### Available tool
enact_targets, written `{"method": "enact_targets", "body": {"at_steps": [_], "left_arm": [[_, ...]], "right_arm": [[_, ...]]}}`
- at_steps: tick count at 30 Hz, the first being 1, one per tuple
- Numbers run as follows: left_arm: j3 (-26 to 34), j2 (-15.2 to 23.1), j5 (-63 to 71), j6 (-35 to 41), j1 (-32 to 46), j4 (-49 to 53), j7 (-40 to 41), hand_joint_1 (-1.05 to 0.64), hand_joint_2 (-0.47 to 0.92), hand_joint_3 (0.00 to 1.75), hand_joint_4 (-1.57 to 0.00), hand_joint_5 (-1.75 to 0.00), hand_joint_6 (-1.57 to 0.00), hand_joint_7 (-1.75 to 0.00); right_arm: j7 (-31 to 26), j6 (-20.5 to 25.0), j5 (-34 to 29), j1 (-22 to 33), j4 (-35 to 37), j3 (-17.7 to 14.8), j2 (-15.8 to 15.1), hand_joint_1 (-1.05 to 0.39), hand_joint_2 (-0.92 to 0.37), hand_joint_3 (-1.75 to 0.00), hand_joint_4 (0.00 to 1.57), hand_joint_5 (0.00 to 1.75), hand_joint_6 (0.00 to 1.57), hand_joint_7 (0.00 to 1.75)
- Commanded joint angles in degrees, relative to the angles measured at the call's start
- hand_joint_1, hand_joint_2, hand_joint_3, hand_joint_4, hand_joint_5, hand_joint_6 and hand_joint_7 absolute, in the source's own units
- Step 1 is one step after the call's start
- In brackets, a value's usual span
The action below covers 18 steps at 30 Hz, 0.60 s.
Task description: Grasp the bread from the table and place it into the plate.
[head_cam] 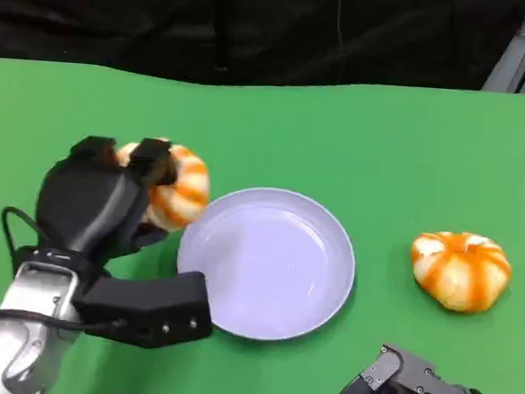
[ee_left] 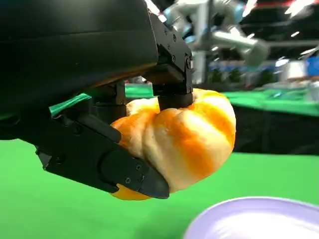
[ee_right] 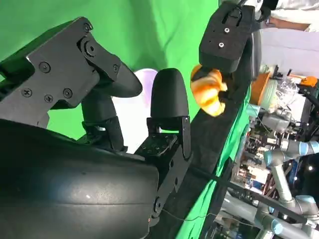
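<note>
Carry step is on: the bread is gripped in the left hand at centre-left of the head view, lifted clear of the green table — confirmed in the left wrist view, where the bun is seen clamped between black fingers with table visible beneath it. The plate is sat at frame centre, just right of the held bread; its rim is caught at the lower right of the left wrist pic.

Next move, by judgement: a short shift to the right is called for, so the bun is brought over the plate's middle, then lowered and let go. Release too early and it'd likely be dropped on the rim or rolled off.

Other bits: a 2nd striped bun is left on the table at right, well apart from the plate, not in the way. The right hand is parked at the lower right, empty, fingers apart per the right wrist view. Path to plate looks unobstructed.
</note>
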Motion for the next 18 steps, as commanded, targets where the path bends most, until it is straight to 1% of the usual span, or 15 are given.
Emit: {"method": "enact_targets", "body": {"at_steps": [1,2,4,7,9,12,13,16,17,18], "left_arm": [[-0.89,-1.27,-1.40,-3.19,-1.33,-2.89,-1.56,-0.18,0.37,1.14,-0.97,-1.75,-0.75,-1.75],[-1.06,-1.48,-1.90,-3.84,-1.54,-3.05,-2.53,-0.19,0.33,1.22,-0.97,-1.75,-0.75,-1.75],[-1.02,-1.78,-2.23,-4.43,-1.67,-3.27,-3.64,-0.20,0.29,1.30,-0.97,-1.75,-0.76,-1.75],[-2.82,-3.19,-1.49,-5.54,-2.82,-2.62,-5.08,-0.22,0.27,1.30,-0.97,-1.75,-0.75,-1.75],[-4.03,-3.88,-0.97,-5.61,-3.46,-2.17,-6.01,-0.24,0.28,1.24,-0.95,-1.75,-0.77,-1.71],[-5.22,-4.92,-1.09,-5.80,-4.38,-1.27,-7.99,-0.23,0.29,1.21,-0.94,-1.75,-0.78,-1.70],[-5.51,-5.25,-1.12,-5.83,-4.70,-0.90,-8.45,-0.24,0.31,1.17,-0.93,-1.75,-0.76,-1.73],[-6.21,-6.76,-1.07,-5.19,-6.06,0.97,-9.57,-0.23,0.34,1.13,-0.94,-1.75,-0.75,-1.74],[-6.41,-7.25,-1.22,-4.59,-6.54,1.48,-10.91,-0.24,0.36,1.12,-0.93,-1.75,-0.75,-1.70],[-6.47,-7.62,-1.54,-3.89,-6.85,1.64,-12.56,-0.25,0.38,1.10,-0.91,-1.75,-0.76,-1.58]], "right_arm": [[-0.46,-0.07,0.29,0.83,-0.49,0.22,0.10,-0.12,-0.38,-1.30,0.69,1.63,0.73,1.30],[-0.45,-0.16,0.32,0.83,-0.48,0.25,0.13,-0.13,-0.38,-1.30,0.69,1.63,0.73,1.30],[-0.44,-0.23,0.43,0.83,-0.47,0.29,0.16,-0.13,-0.38,-1.30,0.69,1.63,0.73,1.30],[-0.58,-0.75,-0.07,0.69,-0.47,0.05,-0.16,-0.17,-0.38,-1.30,0.70,1.64,0.73,1.30],[-0.57,-0.91,-0.02,0.75,-0.49,-0.07,-0.36,-0.13,-0.39,-1.29,0.69,1.63,0.73,1.29],[-0.57,-0.88,0.19,1.10,-0.75,-0.05,-0.44,-0.08,-0.40,-1.27,0.68,1.63,0.72,1.29],[-0.57,-0.66,0.16,1.25,-0.95,-0.03,-0.42,-0.09,-0.40,-1.26,0.68,1.63,0.72,1.28],[-0.45,-0.28,0.33,1.52,-1.47,0.16,-0.29,-0.09,-0.41,-1.24,0.67,1.64,0.72,1.28],[-0.46,-0.43,0.33,1.59,-1.57,0.25,-0.29,-0.09,-0.41,-1.24,0.67,1.64,0.72,1.28],[-0.51,-0.62,0.26,1.63,-1.62,0.32,-0.29,-0.08,-0.42,-1.23,0.67,1.64,0.72,1.28]]}}
